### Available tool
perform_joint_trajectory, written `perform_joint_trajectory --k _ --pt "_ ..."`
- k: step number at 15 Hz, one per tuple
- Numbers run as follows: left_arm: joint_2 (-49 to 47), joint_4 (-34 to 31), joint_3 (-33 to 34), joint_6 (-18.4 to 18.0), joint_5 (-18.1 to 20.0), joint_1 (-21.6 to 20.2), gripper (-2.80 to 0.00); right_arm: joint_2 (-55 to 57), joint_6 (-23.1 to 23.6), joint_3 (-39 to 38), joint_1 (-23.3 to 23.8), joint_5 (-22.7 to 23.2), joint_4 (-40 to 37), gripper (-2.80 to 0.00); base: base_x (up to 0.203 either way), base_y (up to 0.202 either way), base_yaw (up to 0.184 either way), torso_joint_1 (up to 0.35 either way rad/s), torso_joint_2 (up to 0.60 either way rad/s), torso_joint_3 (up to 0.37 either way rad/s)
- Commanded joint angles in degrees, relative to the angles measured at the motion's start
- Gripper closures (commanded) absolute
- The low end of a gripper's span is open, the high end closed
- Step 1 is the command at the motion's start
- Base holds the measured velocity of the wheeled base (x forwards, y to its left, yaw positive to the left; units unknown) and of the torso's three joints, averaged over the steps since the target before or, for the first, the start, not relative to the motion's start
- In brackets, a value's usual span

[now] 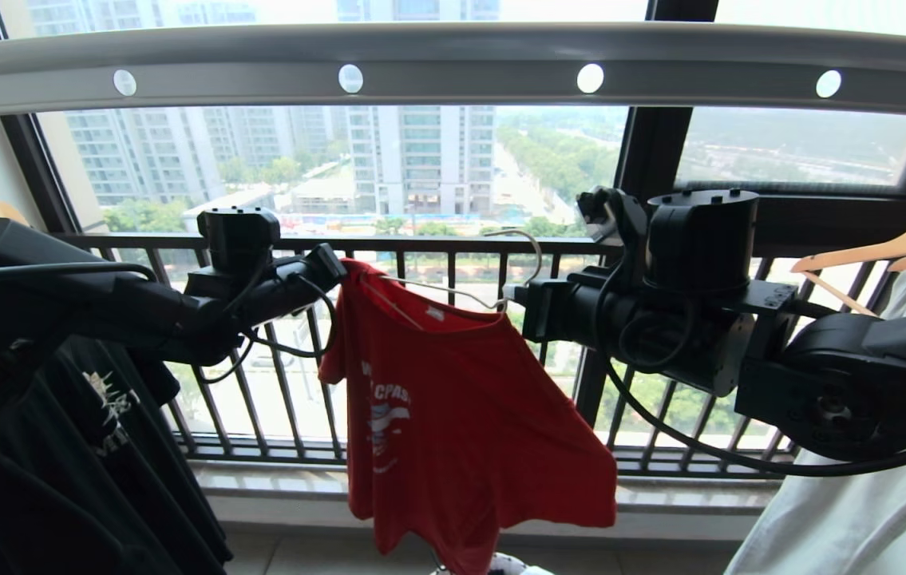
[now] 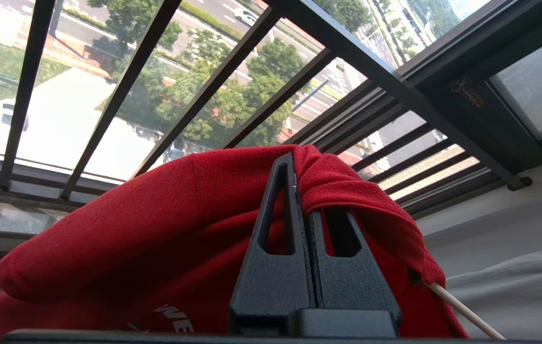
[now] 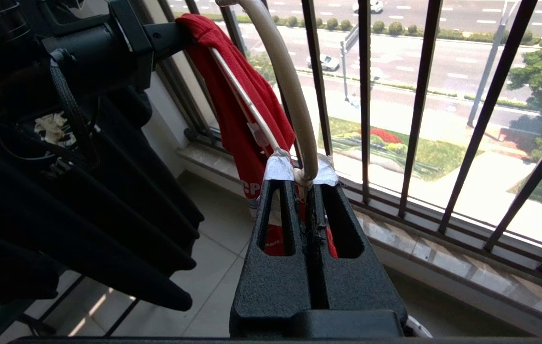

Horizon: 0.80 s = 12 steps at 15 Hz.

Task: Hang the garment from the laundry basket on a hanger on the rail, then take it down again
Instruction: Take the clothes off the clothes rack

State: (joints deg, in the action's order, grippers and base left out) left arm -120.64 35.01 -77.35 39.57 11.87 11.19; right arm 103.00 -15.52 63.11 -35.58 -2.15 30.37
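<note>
The red garment (image 1: 460, 415) hangs in the air below the rail (image 1: 453, 64), draped over the white wire hanger (image 1: 453, 295). The hanger's hook points up and hangs clear of the rail. My left gripper (image 1: 341, 267) is shut on the bunched red shoulder (image 2: 132, 239) at the hanger's left end, with cloth folded over one fingertip (image 2: 294, 162). A bare wire end (image 2: 462, 310) sticks out of the cloth. My right gripper (image 1: 515, 307) is shut on the hanger's twisted neck (image 3: 299, 179), and the hook (image 3: 294, 110) curves up from the jaws. A white sliver, probably the laundry basket (image 1: 516, 567), shows under the shirt.
The dark barred window railing (image 1: 421, 243) and a stone ledge (image 1: 301, 487) run close behind the shirt. A black T-shirt (image 1: 85, 447) hangs at the left. At the right hang a wooden hanger (image 1: 900, 243) and a white garment (image 1: 860, 495).
</note>
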Motion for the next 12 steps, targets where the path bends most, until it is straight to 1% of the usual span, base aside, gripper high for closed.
perform_joint_trajectory --k 1,4,12 --pt "-0.15 -1.35 -0.46 0.24 0.17 0.15 0.00 0.10 -0.04 -0.27 -0.63 -0.05 0.22 0.00 0.000 0.000 0.000 0.000 0.00 0.000" --pt "-1.74 -1.78 -1.95 0.33 0.08 0.00 0.00 0.10 0.00 -0.14 -0.54 -0.09 0.31 0.00 0.000 0.000 0.000 0.000 0.00 0.000" --pt "-2.06 -4.33 -1.32 -0.26 -0.01 0.27 0.00 0.36 -0.04 1.25 1.66 -0.07 0.31 0.00 0.000 0.000 0.000 0.000 0.00 0.000"
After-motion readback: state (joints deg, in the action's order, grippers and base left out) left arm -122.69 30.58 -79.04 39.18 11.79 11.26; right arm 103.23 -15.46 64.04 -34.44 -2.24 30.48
